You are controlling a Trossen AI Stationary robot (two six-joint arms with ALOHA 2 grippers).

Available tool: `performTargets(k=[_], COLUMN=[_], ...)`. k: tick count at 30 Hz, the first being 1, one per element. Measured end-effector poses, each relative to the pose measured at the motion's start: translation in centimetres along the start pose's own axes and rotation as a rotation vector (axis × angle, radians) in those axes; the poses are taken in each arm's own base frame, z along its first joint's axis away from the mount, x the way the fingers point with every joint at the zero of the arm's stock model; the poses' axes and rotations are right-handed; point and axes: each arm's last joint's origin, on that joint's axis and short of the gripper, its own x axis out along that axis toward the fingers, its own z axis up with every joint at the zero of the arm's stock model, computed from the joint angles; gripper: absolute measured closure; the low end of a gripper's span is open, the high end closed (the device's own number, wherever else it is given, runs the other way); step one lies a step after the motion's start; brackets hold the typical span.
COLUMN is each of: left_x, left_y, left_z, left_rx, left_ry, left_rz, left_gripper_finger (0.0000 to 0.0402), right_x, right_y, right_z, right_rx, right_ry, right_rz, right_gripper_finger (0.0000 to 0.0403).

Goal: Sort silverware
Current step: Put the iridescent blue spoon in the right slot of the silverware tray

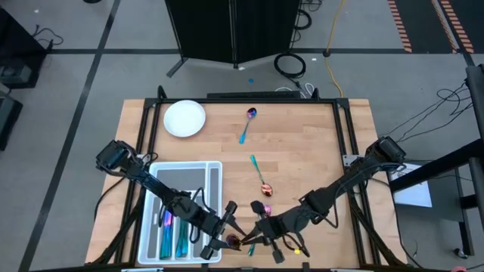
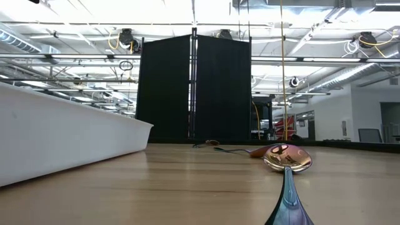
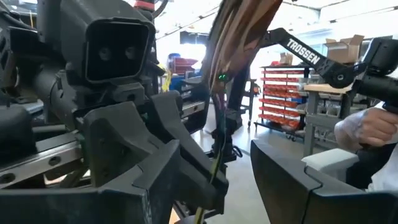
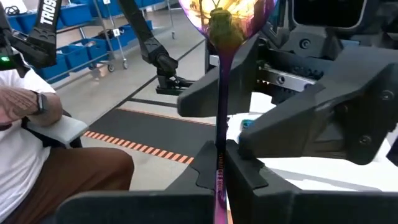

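We had the two tools meeting at the near edge of the counter (image 1: 302,151), just right of the tray (image 1: 214,168). The right tool (image 4: 219,163) pinched a spoon (image 4: 224,56) by its handle, bowl up, seemingly for a handover. The left tool (image 1: 229,221) stood half open beside it. More silverware (image 1: 261,181) lay mid-counter.

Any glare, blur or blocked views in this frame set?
Low view: bright ceiling lights wash out the top, and the near iridescent rainbow spoon is soft along its handle. Right wrist view: the held iridescent purple-gold spoon, close to the lens, reflects the room. Left wrist view: the right gripper's dark body fills the foreground. High view: evenly lit wooden table.
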Motion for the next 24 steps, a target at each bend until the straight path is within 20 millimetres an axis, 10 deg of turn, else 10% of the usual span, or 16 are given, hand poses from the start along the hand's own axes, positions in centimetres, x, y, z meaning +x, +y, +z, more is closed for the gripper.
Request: performTargets(k=[10,24], left_x=[-0.01,0.02], left_y=[-0.19,0.32], left_z=[0.00,0.05], left_rx=[0.027,0.026], left_ry=[-0.003,-0.008], left_rz=[-0.064,-0.036], left_gripper_finger=[0.0216,0.0347], right_x=[0.00,0.00], right_y=[-0.02,-0.01], right_z=[0.02,0.03], right_rx=[-0.002,-0.003], right_ry=[-0.003,-0.004], right_rz=[-0.002,-0.003], right_gripper_finger=[0.0403,0.0403])
